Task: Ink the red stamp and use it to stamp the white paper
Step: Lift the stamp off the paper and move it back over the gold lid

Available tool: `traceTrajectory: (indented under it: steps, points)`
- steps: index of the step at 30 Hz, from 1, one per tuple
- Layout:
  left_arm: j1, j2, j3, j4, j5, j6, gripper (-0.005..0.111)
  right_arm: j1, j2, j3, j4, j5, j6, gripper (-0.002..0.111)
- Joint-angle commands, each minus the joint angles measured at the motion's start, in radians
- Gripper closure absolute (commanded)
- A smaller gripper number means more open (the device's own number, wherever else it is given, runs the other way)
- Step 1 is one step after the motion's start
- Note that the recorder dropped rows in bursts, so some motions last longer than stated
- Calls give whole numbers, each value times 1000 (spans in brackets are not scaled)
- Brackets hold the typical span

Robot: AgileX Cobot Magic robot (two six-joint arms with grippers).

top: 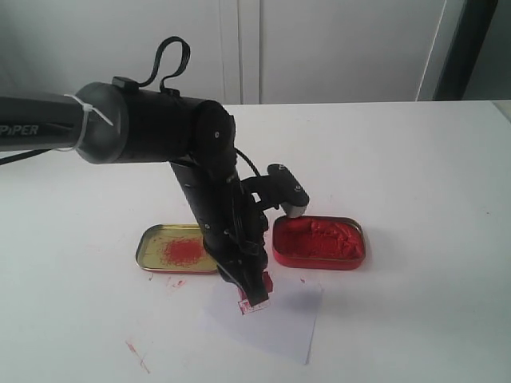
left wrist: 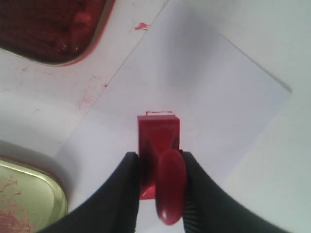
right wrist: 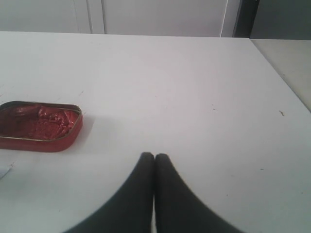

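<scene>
My left gripper point(left wrist: 159, 158) is shut on the red stamp point(left wrist: 159, 141), its fingers clamped on the knobbed handle. The stamp's square base sits low over or on the white paper point(left wrist: 204, 92); contact cannot be told. In the exterior view the same gripper point(top: 249, 289) holds the stamp point(top: 257, 302) at the paper point(top: 279, 323). A thin red line of an imprint shows just beyond the stamp's base. My right gripper point(right wrist: 154, 156) is shut on nothing and hovers over bare table, away from the paper; it does not show in the exterior view.
The red tin of ink paste point(top: 319, 242) lies just behind the paper, also seen as the ink tin point(right wrist: 40, 125). The gold tin lid smeared red point(top: 177, 248) lies left of it. Red smudges point(top: 136, 355) mark the table at the front left.
</scene>
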Motion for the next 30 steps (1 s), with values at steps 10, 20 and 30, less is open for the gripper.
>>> traceTrajectory:
  steps: [10,20,30]
  points:
    - [48,-87,-2,-18,21,-76,107,-2,-4,6,0,-16,5,108]
    - [161,-106,-2,-59,23,-99,107,-2,-4,6,0,-14,5,108]
    - [267,-106,-2,-170,21,-82,107,-2,-4,6,0,-14,5,108]
